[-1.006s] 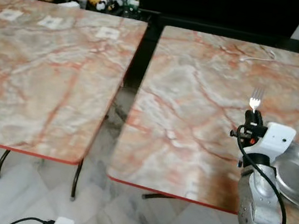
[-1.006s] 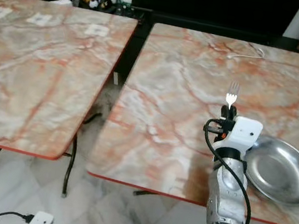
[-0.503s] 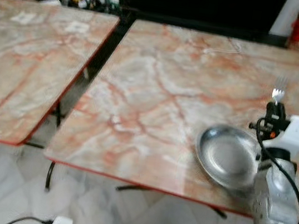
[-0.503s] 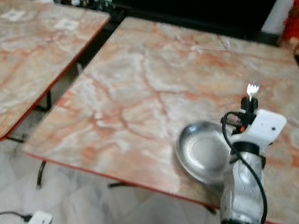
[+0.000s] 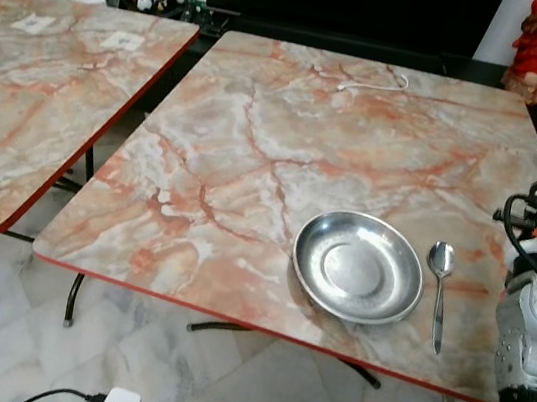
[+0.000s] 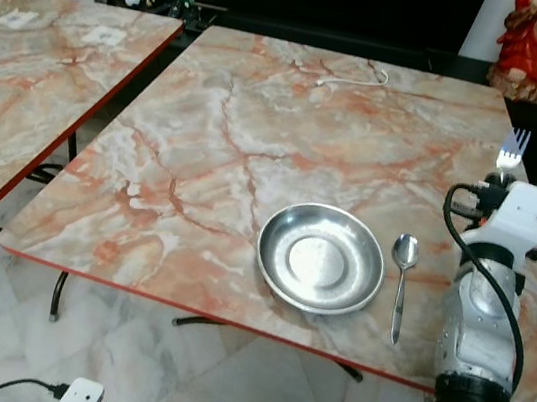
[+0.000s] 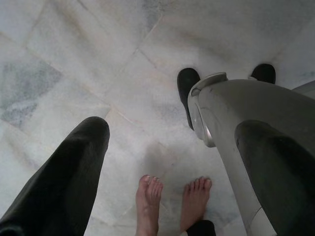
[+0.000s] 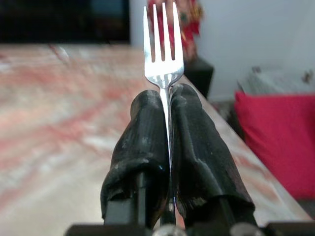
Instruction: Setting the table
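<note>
- Right gripper (image 8: 167, 123) clamped tight on the fork (image 8: 163, 46), tines forward, held above the table's right side.
- Left gripper (image 7: 147, 142) hangs idle over the floor, fingers apart; a person's bare feet (image 7: 172, 201) below.
- Table (image 5: 262, 109): plate (image 5: 360, 267) near front edge, spoon (image 5: 439, 287) just right of it.
- Fork probably goes right of the spoon: lower flat, parallel to the spoon, no clipping the rim.
- Fork: thin, shiny steel, four tines.

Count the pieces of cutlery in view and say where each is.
2: a spoon on the table beside the bowl, and a fork clamped level, tines forward, in the right gripper.
</note>
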{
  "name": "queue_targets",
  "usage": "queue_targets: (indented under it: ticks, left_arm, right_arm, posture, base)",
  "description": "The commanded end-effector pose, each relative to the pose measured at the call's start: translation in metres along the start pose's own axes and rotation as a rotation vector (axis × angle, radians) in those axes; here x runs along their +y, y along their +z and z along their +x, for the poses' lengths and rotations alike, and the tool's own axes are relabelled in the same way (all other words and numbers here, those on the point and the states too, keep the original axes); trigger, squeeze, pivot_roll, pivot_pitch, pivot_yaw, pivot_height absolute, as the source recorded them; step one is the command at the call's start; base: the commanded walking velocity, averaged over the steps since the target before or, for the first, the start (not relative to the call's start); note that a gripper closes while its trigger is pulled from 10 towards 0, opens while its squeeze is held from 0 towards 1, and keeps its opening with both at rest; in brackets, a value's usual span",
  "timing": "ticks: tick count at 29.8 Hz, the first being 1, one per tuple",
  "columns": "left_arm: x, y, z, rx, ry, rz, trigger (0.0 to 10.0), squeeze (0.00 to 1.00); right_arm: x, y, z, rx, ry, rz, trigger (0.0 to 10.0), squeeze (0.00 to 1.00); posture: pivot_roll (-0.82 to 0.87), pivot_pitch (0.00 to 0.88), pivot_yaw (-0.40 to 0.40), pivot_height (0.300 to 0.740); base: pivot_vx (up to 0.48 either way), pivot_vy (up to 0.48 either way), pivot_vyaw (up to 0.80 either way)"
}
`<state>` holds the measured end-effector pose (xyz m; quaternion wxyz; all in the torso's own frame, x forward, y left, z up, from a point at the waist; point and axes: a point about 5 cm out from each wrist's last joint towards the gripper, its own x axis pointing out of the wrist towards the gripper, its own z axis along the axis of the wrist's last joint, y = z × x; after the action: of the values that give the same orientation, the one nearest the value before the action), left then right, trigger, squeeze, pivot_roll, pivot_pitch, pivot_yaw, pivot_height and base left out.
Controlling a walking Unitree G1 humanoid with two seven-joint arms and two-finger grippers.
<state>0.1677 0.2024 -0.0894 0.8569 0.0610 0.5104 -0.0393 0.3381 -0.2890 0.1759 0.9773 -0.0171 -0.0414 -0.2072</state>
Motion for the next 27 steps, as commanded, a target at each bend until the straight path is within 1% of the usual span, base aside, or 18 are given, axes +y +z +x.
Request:
queue_targets:
  ticks: [1,3,4,5,6,7,9,11,18,19,21,23,24,25,27]
  left_arm:
    - [0.001,-0.007,-0.001,0.033,0.000,0.007,10.0,0.00]
    - [0.002,-0.007,-0.001,0.034,-0.001,0.011,10.0,0.00]
    - [0.002,-0.007,-0.001,0.035,-0.003,0.015,10.0,0.00]
    - [0.002,-0.007,-0.001,0.035,-0.003,0.015,10.0,0.00]
    - [0.002,-0.006,-0.001,0.035,-0.006,0.016,10.0,0.00]
    - [0.002,-0.006,-0.001,0.035,-0.007,0.015,10.0,0.00]
    - [0.002,-0.006,-0.001,0.034,-0.007,0.016,10.0,0.00]
    - [0.002,-0.006,-0.001,0.033,-0.009,0.016,10.0,0.00]
    - [0.002,-0.005,-0.001,0.029,-0.014,0.016,10.0,0.00]
    - [0.002,-0.005,-0.001,0.030,-0.016,0.017,10.0,0.00]
    - [0.002,-0.005,-0.001,0.031,-0.016,0.017,10.0,0.00]
    - [0.002,-0.005,-0.001,0.032,-0.016,0.017,10.0,0.00]
    - [0.002,-0.005,-0.001,0.032,-0.016,0.017,10.0,0.00]
    - [0.002,-0.005,-0.001,0.032,-0.017,0.018,10.0,0.00]
    - [0.002,-0.005,-0.001,0.032,-0.018,0.018,10.0,0.00]
  right_arm:
    - [-0.007,-0.004,0.003,0.058,-0.039,-0.016,10.0,0.00]
    - [-0.009,-0.005,0.004,0.071,-0.046,-0.025,10.0,0.00]
    - [-0.011,-0.011,0.005,0.131,-0.040,-0.059,10.0,0.00]
    - [-0.011,-0.011,0.005,0.131,-0.040,-0.059,10.0,0.00]
    - [-0.013,-0.017,0.006,0.180,-0.031,-0.087,10.0,0.00]
    - [-0.013,-0.018,0.006,0.192,-0.025,-0.086,10.0,0.00]
    - [-0.008,-0.021,0.007,0.222,0.007,-0.055,10.0,0.00]
    - [-0.005,-0.024,0.007,0.245,0.027,-0.064,10.0,0.00]
    - [-0.008,-0.035,0.009,0.283,-0.003,-0.108,10.0,0.00]
    - [-0.008,-0.042,0.008,0.328,0.006,-0.120,10.0,0.00]
    - [-0.007,-0.046,0.007,0.344,0.011,-0.120,10.0,0.00]
    - [-0.003,-0.052,0.005,0.366,0.035,-0.079,10.0,0.00]
    - [-0.003,-0.052,0.005,0.366,0.035,-0.079,10.0,0.00]
    - [0.002,-0.053,0.005,0.369,0.064,-0.051,10.0,0.00]
    - [0.006,-0.055,0.004,0.377,0.095,-0.038,10.0,0.00]
  posture:
    - [0.04,0.075,0.010,0.740]
    - [0.04,0.074,0.011,0.740]
    - [0.04,0.072,0.016,0.740]
    - [0.04,0.072,0.016,0.740]
    - [0.04,0.072,0.016,0.740]
    - [0.04,0.072,0.016,0.740]
    - [0.03,0.066,0.019,0.740]
    - [0.04,0.064,0.022,0.740]
    - [0.04,0.056,0.024,0.740]
    - [0.04,0.055,0.022,0.740]
    - [0.05,0.054,0.022,0.740]
    - [0.05,0.053,0.022,0.740]
    - [0.05,0.053,0.022,0.740]
    - [0.05,0.052,0.023,0.740]
    - [0.05,0.052,0.023,0.740]
  base:
    - [0.000,0.000,0.00]
    - [0.000,0.000,0.00]
    - [0.000,0.000,0.00]
    - [0.000,0.000,0.00]
    - [0.000,0.000,0.00]
    - [0.000,0.000,0.00]
    - [0.000,0.000,0.00]
    - [0.000,0.000,0.00]
    - [0.000,0.000,0.00]
    - [0.000,0.000,0.00]
    - [0.000,0.000,0.00]
    - [0.000,0.000,0.00]
    - [0.000,0.000,0.00]
    - [0.000,0.000,0.00]
    - [0.000,0.000,0.00]
